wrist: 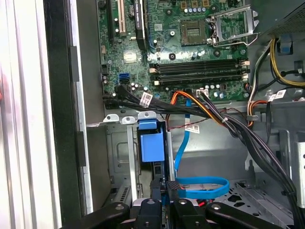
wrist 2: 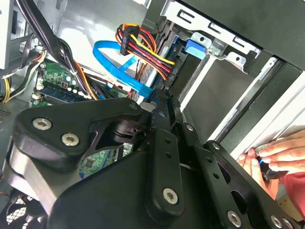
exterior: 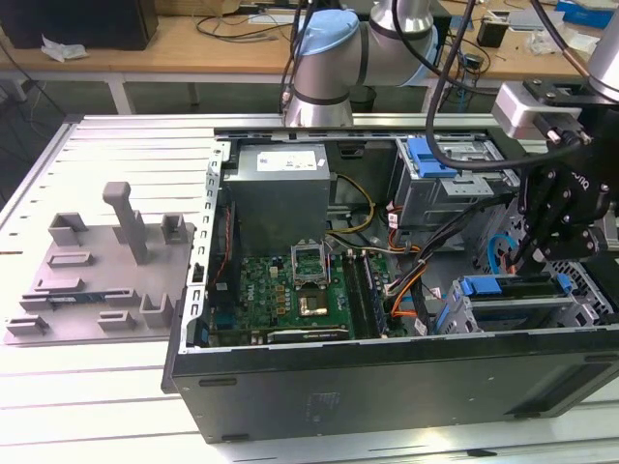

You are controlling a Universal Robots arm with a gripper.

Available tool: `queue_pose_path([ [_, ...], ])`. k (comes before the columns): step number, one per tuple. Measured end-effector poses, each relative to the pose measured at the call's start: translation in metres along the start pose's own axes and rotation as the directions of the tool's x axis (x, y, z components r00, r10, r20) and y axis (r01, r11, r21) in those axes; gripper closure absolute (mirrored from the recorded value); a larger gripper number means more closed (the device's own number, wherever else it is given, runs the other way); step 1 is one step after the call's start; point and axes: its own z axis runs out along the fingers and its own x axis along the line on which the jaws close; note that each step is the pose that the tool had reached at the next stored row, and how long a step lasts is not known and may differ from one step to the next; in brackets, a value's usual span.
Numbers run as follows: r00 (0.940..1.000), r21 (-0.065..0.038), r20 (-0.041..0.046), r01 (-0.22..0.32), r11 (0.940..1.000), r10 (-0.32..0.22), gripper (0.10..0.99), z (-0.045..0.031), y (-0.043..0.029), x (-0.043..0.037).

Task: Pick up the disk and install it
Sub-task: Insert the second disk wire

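The disk (exterior: pixel 503 287) stands on edge in the drive cage (exterior: pixel 527 314) at the front corner of the open computer case, on the exterior view's right. Its bright blue bracket (wrist: pixel 150 143) faces up. My black gripper (exterior: pixel 519 259) grips the disk's top edge. In the first wrist view the gripper (wrist: pixel 166 187) is shut, its tips close together beside the blue bracket, with the disk held between them. The second wrist view looks along the back of the gripper (wrist 2: pixel 159 102) into the case.
Black cable bundles (wrist: pixel 224 119) and a blue flat cable (wrist: pixel 200 187) run beside the cage. A second cage with a blue bracket (exterior: pixel 430 157) sits farther back. Motherboard (exterior: pixel 290 295), grey power supply (exterior: pixel 276 184). A grey fixture (exterior: pixel 106 261) lies outside. A person's hands hold a small dark object.
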Motion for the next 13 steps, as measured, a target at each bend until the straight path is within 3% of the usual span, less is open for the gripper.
queue_pose_path([
  [13,0.9999,0.0,0.0,0.012,0.9999,-0.012,0.922,0.0044,-0.0001,-0.0002],
])
